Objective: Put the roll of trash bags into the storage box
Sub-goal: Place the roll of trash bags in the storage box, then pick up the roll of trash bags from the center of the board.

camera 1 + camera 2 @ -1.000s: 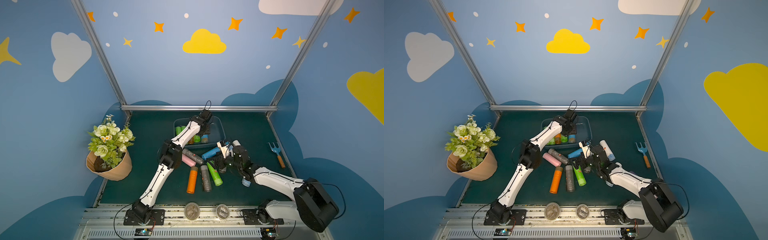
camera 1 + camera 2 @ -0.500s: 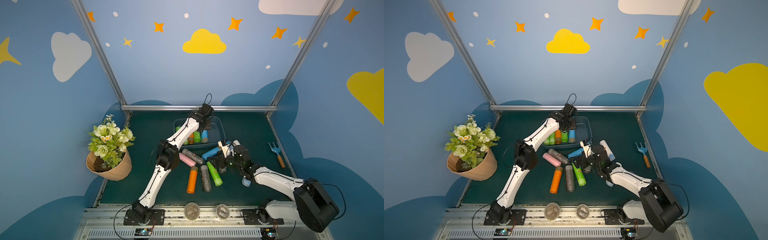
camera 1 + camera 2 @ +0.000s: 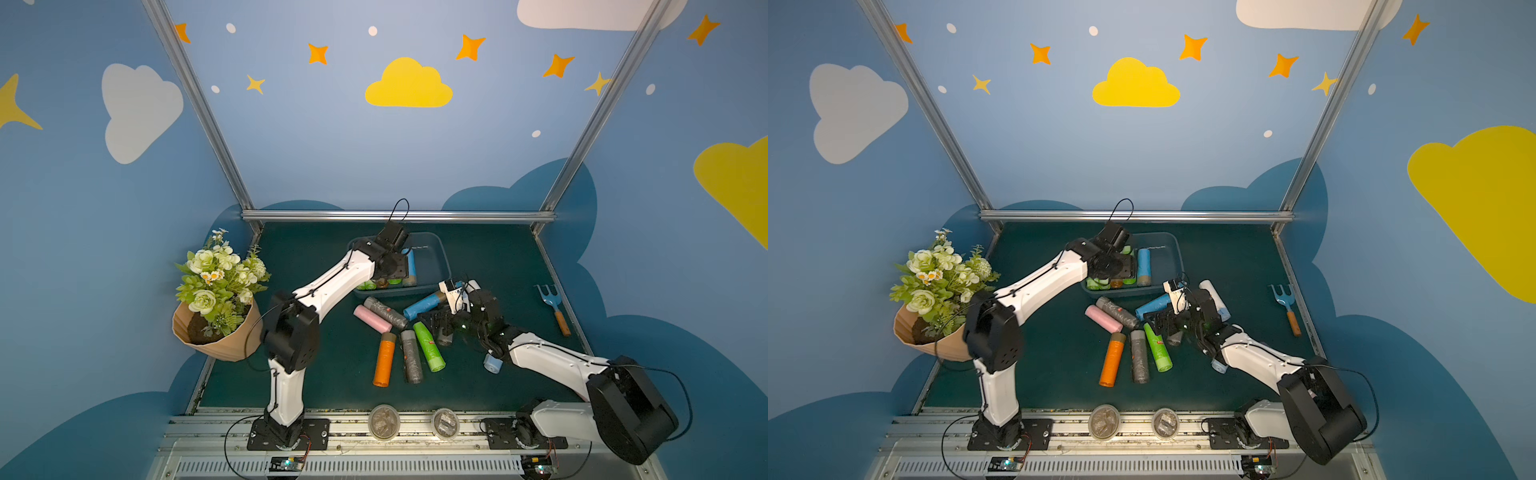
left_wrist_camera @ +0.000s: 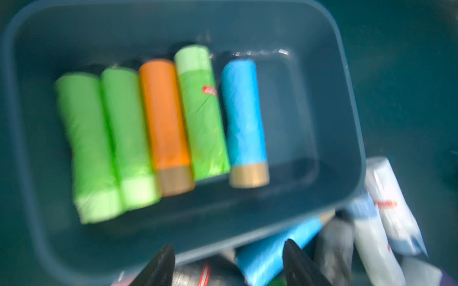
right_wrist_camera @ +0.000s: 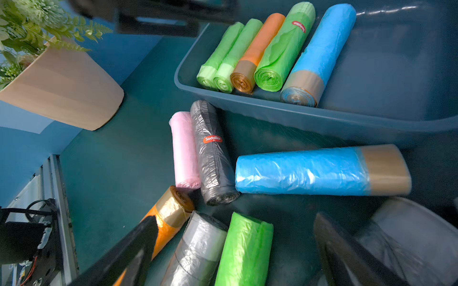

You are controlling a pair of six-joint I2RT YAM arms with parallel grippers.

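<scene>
In the storage box (image 5: pixel 272 116): five rolls lying flat in a row. Three are green and one orange; the blue roll (image 5: pixel 319 49), tan-banded, lies at the row's end. A red "Sodolike" label reads on the black roll (image 5: pixel 213 161) on the mat, and a similar one sits on a boxed green roll (image 5: pixel 285 47). The left gripper (image 4: pixel 228 247) has its fingers apart and empty at the box rim. The right gripper (image 5: pixel 235 220) is spread wide above the loose rolls, gripping nothing.

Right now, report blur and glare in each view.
Left wrist: motion-smeared throughout, the shallow blue-grey plastic storage box and its coloured bag rolls soft-edged, a white glare streak inside it. Right wrist: crisp at the blue plastic roll with a tan band on the dark green mat. Both top views: sharp, evenly lit.
</scene>
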